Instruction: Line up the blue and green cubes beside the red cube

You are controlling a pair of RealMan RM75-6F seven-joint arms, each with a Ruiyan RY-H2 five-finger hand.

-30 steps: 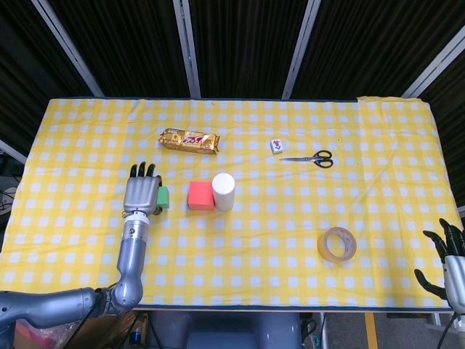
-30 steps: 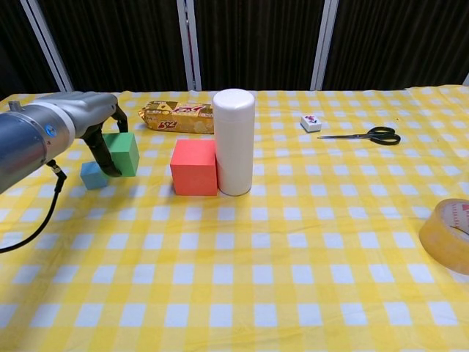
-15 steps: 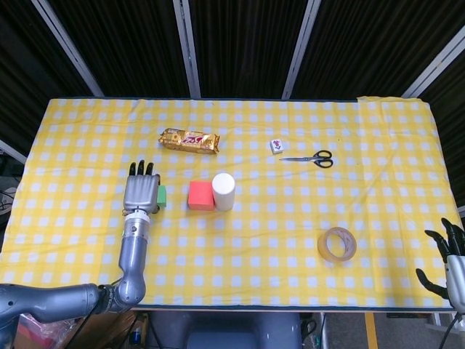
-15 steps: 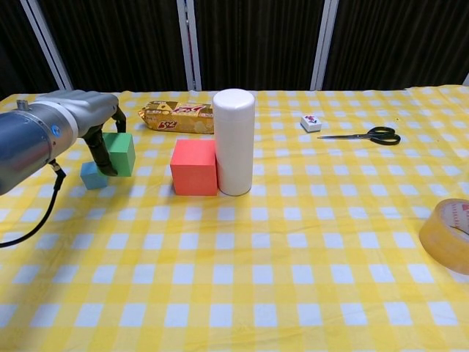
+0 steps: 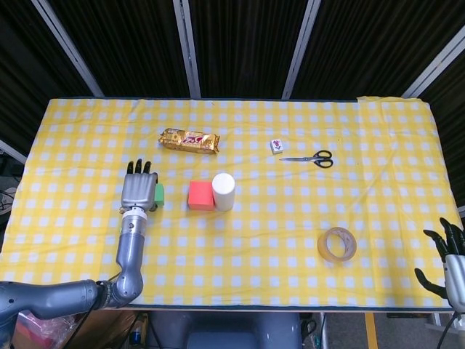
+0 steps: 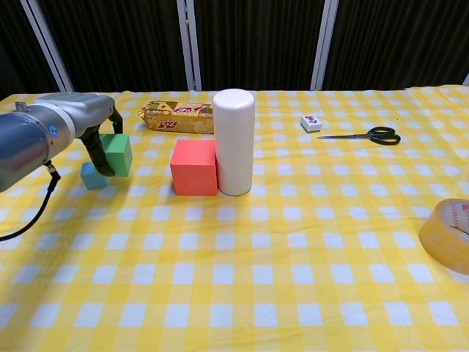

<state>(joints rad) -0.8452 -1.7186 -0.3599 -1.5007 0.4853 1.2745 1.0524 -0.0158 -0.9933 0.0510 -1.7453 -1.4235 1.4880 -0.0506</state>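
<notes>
**Left hand holds the green cube, left of the red one**

The left hand (image 5: 138, 190) is over the left part of the bench (image 5: 378, 123), which has a yellow and white checked cloth on it. Its dark fingers (image 6: 96, 150) curl down around the green cube (image 6: 118, 154) and hold it. In the head view the hand covers most of that cube, and only a thin green edge shows on its right side. I cannot tell if the cube sits flat on the cloth or is lifted a little.

The blue cube (image 6: 93, 175) is small. It sits just beside the green cube, a bit nearer to the robot, partly behind the fingers.

The red cube (image 5: 200, 195) sits on the cloth near the middle, to the right of the green one, with a gap of cloth between them. Its flat sides run straight with the checks on the cloth. The cubes are as wide as they are long, so none of them points any way.

A tall white tube (image 6: 234, 141) stands up straight, touching the right side of the red cube.

Farther back lies a gold snack bar (image 5: 189, 139), with its long side running left to right. A small white tile (image 5: 276, 146) and black scissors (image 5: 311, 158) lie to the right. A roll of clear tape (image 5: 337, 244) lies flat near the front.

The right hand (image 5: 450, 262) is down at the bottom right corner, over the bench. Its fingers are spread apart and it holds nothing.
</notes>
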